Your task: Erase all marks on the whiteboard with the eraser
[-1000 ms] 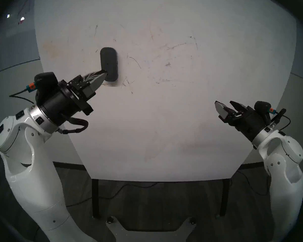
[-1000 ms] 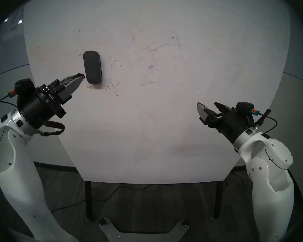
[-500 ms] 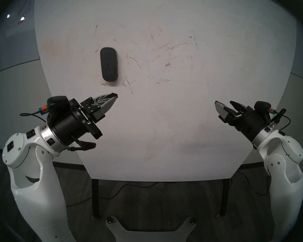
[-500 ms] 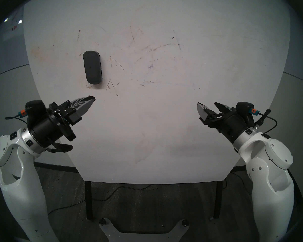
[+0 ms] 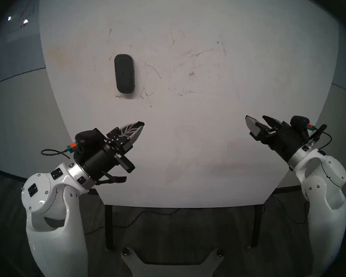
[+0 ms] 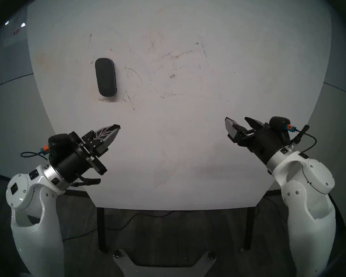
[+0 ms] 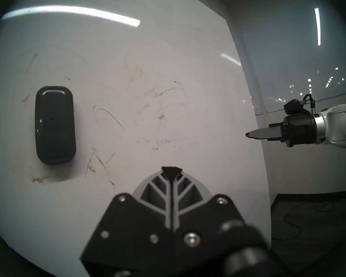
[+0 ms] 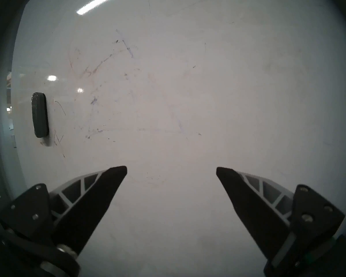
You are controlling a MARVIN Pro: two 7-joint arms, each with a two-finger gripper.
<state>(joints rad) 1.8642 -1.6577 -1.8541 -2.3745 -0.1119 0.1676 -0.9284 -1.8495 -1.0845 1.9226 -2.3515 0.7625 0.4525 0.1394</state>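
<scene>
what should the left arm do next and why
Probably nothing more than settle clear. The whiteboard shows only faint smudges, no bold blue strokes; the eraser sits alone on it, and the left end effector is shut, empty, below it.

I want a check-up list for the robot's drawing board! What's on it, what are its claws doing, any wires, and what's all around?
Surface: whiteboard, white, scuffed with faint brown scratches and smudges.
Job's things: eraser lying on the board, held by neither gripper; only faint bluish traces of marks remain.
Clutter: nothing seen.
Grippers: left gripper shut and empty, away from the eraser; right gripper open and empty.
Cables: a black cable on the floor under the board; short leads at both wrists.
Surroundings: grey wall, dark floor, wall board with red graph.
</scene>
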